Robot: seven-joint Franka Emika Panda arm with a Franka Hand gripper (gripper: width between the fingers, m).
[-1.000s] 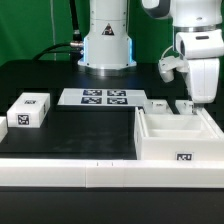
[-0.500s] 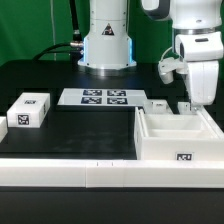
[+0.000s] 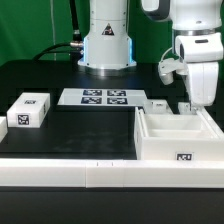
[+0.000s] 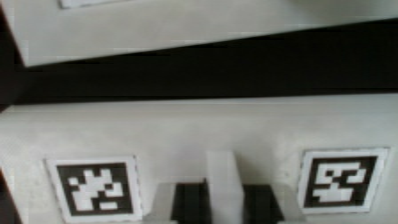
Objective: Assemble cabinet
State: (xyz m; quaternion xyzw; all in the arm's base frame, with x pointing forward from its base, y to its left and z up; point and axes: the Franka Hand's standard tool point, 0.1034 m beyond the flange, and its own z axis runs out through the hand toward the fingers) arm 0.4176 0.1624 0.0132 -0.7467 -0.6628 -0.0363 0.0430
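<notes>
On the black table (image 3: 80, 135), the cabinet (image 3: 172, 143) lies at the exterior view's right. My gripper (image 3: 189, 106) is at its far wall; the 2 fingers (image 4: 185, 206) clamp it

The desk (image 3: 80, 125) is matt black with a white strip along its front edge. The cabinet (image 3: 160, 146), at the front corner on the exterior view's right, is plain white, with a black-and-white square tag (image 3: 183, 157) on its front wall. The small block (image 3: 28, 111) by the opposite edge is white with the same pixelled tags. The marker board (image 3: 68, 97) towards the rear edge is white with four black-and-white tags. The arm (image 3: 200, 55) is white, the backdrop (image 3: 150, 45) green. The wrist view shows a white panel (image 4: 196, 130) bearing two such tags (image 4: 93, 188) (image 4: 338, 183).
</notes>
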